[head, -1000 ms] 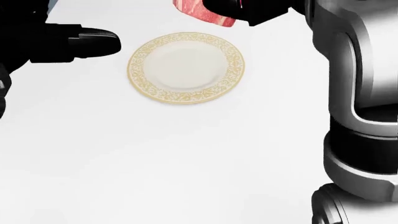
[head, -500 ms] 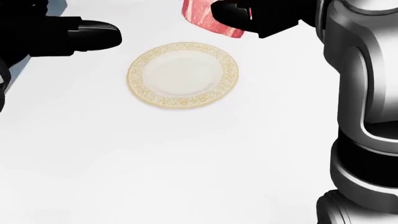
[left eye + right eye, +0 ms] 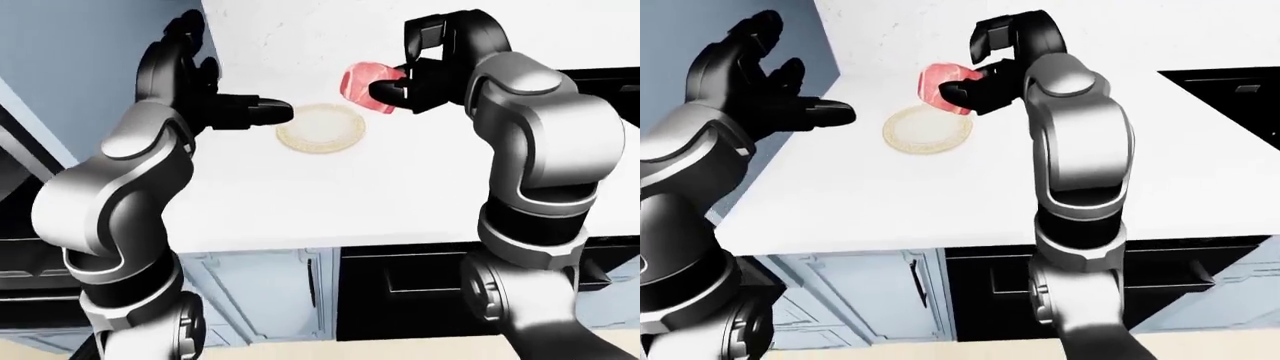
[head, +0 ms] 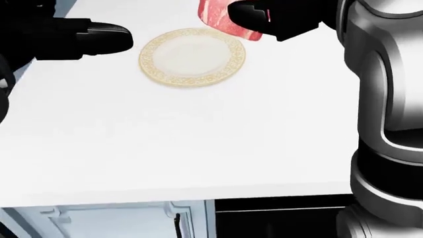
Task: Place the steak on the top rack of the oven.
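Your right hand (image 3: 400, 88) is pinching the steak (image 3: 362, 84), its black fingers (image 3: 958, 93) closing round the meat's right edge and holding it in the air, clear of the desk (image 4: 198, 144). In the left-eye view the steak is hanging just above and to the right of the plate (image 3: 320, 137), not touching it; in the head view it is sitting at the top edge, overlapping the plate's upper right rim. The plate is lying flat on the white desk with nothing on it.

Your left hand (image 3: 770, 90) is staying spread, fingers apart and gripping nothing, with one finger (image 3: 262, 112) pointing toward the plate's left rim and stopping just short of it. It is hovering over the desk's left part.

Below the desk's near edge you are seeing pale blue cabinet doors (image 3: 855, 289) on the left and a dark oven front (image 3: 410, 289) to their right. A black panel (image 3: 1230, 90) is set into the desk at the right of the right-eye view.
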Robot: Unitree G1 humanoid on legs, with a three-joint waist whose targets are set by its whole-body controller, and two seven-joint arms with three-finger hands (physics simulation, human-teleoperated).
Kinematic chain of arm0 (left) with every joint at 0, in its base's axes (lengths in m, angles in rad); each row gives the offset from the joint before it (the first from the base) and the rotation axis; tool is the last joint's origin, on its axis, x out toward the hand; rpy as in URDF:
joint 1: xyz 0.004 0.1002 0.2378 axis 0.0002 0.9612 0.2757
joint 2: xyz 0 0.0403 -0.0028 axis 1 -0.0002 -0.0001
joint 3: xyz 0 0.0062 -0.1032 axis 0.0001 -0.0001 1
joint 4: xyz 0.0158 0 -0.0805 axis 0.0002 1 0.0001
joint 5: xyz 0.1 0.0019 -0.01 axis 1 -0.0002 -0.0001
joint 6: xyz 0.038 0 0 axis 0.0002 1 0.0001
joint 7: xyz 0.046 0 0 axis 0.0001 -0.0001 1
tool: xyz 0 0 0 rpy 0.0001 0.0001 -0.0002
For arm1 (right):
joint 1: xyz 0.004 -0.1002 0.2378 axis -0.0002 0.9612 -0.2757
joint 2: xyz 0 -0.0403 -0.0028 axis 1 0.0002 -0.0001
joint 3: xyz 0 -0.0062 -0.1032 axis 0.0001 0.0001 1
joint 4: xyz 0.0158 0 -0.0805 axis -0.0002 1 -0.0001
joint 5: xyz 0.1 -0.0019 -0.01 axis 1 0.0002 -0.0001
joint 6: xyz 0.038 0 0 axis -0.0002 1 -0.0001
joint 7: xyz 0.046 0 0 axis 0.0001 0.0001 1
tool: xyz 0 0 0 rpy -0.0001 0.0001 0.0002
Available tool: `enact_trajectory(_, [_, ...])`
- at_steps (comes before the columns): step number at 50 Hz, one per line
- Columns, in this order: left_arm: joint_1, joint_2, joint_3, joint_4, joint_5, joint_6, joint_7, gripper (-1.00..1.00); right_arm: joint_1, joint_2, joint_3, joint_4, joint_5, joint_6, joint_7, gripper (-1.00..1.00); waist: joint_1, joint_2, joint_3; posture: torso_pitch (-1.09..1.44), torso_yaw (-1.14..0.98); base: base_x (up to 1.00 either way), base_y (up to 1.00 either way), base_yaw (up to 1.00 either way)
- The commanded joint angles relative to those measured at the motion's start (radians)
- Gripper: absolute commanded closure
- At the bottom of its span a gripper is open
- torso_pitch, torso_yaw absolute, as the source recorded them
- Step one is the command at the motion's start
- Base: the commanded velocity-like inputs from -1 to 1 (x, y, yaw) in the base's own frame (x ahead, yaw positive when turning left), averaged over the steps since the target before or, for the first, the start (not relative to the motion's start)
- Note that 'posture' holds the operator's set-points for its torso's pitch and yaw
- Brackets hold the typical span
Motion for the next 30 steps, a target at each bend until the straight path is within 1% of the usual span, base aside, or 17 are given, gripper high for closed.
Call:
enact_trajectory(1, [-0.026,0.011,0.012,-0.024,0.009,-0.031,0.004,-1.0,-0.04,-0.001,-0.005,-0.031,0.004,-0.045,0.003,1.0,0.007,-0.007,-0.026,0.0,0.0,-0.19,0.0,0.0])
enact_trajectory(3, [-0.022,0.009,0.009,-0.023,0.012,-0.037,0.003,-1.0,-0.037,-0.002,-0.004,-0.035,0.004,-0.044,0.005,1.0,0.008,0.01,-0.02,0.0,0.0,-0.18,0.0,0.0])
enact_trajectory(5, [-0.026,0.008,0.008,-0.023,0.013,-0.033,0.002,-1.0,-0.03,-0.001,-0.003,-0.041,0.002,-0.042,0.006,1.0,0.006,0.038,-0.016,0.0,0.0,-0.16,0.0,0.0])
enact_trajectory(6, [-0.028,0.008,0.009,-0.024,0.013,-0.032,0.002,-1.0,-0.03,-0.001,-0.002,-0.044,0.002,-0.039,0.007,1.0,0.004,0.061,-0.016,0.0,0.0,-0.14,0.0,0.0])
enact_trajectory(7, [-0.03,0.007,0.009,-0.024,0.014,-0.03,0.002,-1.0,-0.03,-0.001,-0.004,-0.045,0.001,-0.038,0.007,1.0,0.003,0.1,-0.027,0.0,0.0,-0.12,0.0,0.0])
enact_trajectory(8, [-0.03,0.007,0.01,-0.025,0.013,-0.028,0.003,-1.0,-0.029,-0.002,-0.004,-0.046,0.001,-0.038,0.007,1.0,0.005,0.084,-0.021,0.0,0.0,-0.12,0.0,0.0])
enact_trajectory(9, [-0.028,0.005,0.009,-0.028,0.013,-0.026,0.003,-1.0,-0.025,-0.002,-0.005,-0.048,0.001,-0.04,0.008,1.0,-0.001,0.08,-0.016,0.0,0.0,-0.09,0.0,0.0])
enact_trajectory(10, [-0.025,0.004,0.009,-0.031,0.014,-0.027,0.003,-1.0,-0.024,0.0,-0.006,-0.052,0.001,-0.038,0.007,1.0,-0.001,0.075,0.002,0.0,0.0,0.0,0.0,0.0])
enact_trajectory(12, [-0.029,0.004,0.008,-0.025,0.015,-0.029,0.001,-1.0,-0.025,0.0,-0.006,-0.056,0.0,-0.033,0.007,1.0,-0.01,0.059,0.005,0.0,0.0,0.0,0.0,0.0])
enact_trajectory(15, [-0.026,0.002,0.008,-0.027,0.016,-0.029,0.001,-1.0,-0.019,0.001,-0.005,-0.06,0.0,-0.036,0.006,1.0,-0.008,0.035,0.015,0.0,0.0,0.0,0.0,0.0])
enact_trajectory(17, [-0.016,0.0,0.007,-0.03,0.018,-0.036,-0.001,-1.0,-0.012,0.003,-0.005,-0.064,-0.001,-0.036,0.005,1.0,0.001,0.004,0.011,0.0,0.0,0.0,0.0,0.0])
enact_trajectory(18, [-0.016,-0.001,0.008,-0.032,0.018,-0.033,0.0,-1.0,-0.013,0.004,-0.005,-0.066,0.0,-0.032,0.005,1.0,0.006,-0.021,0.008,0.0,0.0,0.0,0.0,0.0])
enact_trajectory(19, [-0.016,-0.001,0.008,-0.032,0.018,-0.033,0.0,-1.0,-0.013,0.004,-0.005,-0.067,0.0,-0.032,0.005,1.0,0.011,-0.03,0.008,0.0,0.0,0.0,0.0,0.0])
enact_trajectory(20, [-0.018,-0.002,0.009,-0.034,0.017,-0.029,0.001,-1.0,-0.012,0.006,-0.005,-0.067,0.0,-0.032,0.004,1.0,0.005,-0.011,0.018,0.0,0.0,0.0,0.0,0.0])
enact_trajectory(22, [-0.017,-0.003,0.009,-0.037,0.017,-0.029,0.001,-1.0,-0.008,0.009,-0.005,-0.068,0.0,-0.033,0.003,1.0,0.004,-0.007,0.008,0.0,0.0,0.0,0.0,0.0])
enact_trajectory(26, [-0.015,0.0,0.011,-0.033,0.018,-0.033,-0.002,-1.0,0.001,0.014,-0.004,-0.066,0.001,-0.041,-0.001,1.0,-0.001,0.005,0.007,0.0,0.0,0.0,0.0,0.0])
enact_trajectory(30, [-0.016,-0.001,0.011,-0.036,0.018,-0.029,-0.002,-1.0,0.004,0.013,-0.007,-0.068,0.003,-0.043,-0.003,1.0,-0.005,0.01,0.004,0.0,0.0,0.0,0.0,0.0])
